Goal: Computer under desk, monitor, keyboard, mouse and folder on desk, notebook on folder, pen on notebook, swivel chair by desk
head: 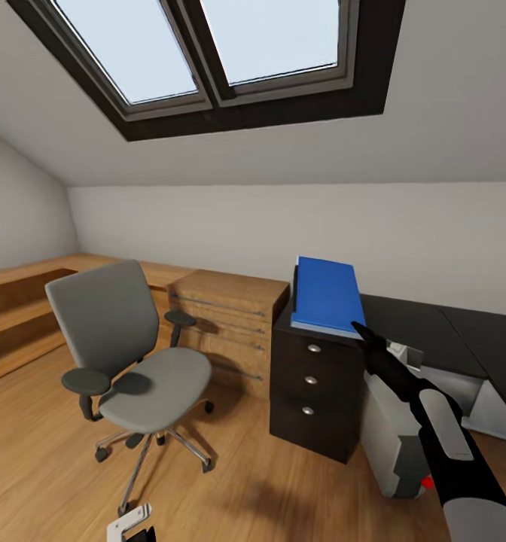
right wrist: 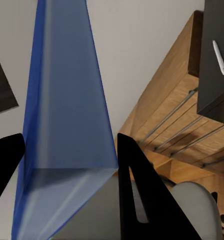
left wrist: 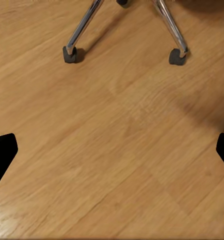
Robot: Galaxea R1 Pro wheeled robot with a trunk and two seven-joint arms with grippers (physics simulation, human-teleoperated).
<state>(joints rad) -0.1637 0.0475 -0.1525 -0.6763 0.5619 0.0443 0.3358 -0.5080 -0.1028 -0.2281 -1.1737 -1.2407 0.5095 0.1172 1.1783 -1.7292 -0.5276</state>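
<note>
- The right gripper (right wrist: 67,170) has its jaws closed on the blue folder (head: 328,295), which stands between them, held above the dark drawer unit (head: 313,391) (three drawers, all shut).
- The left gripper (left wrist: 112,150) has its jaws spread wide over the wooden floor (left wrist: 117,140).
- Beyond the left jaws stand the swivel chair (head: 132,361) legs, seat bare.

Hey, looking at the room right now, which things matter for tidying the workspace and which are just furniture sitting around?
Part of the job:
blue folder, held in the right gripper
swivel chair
black desk

Just there:
wooden dresser
skylight
</note>
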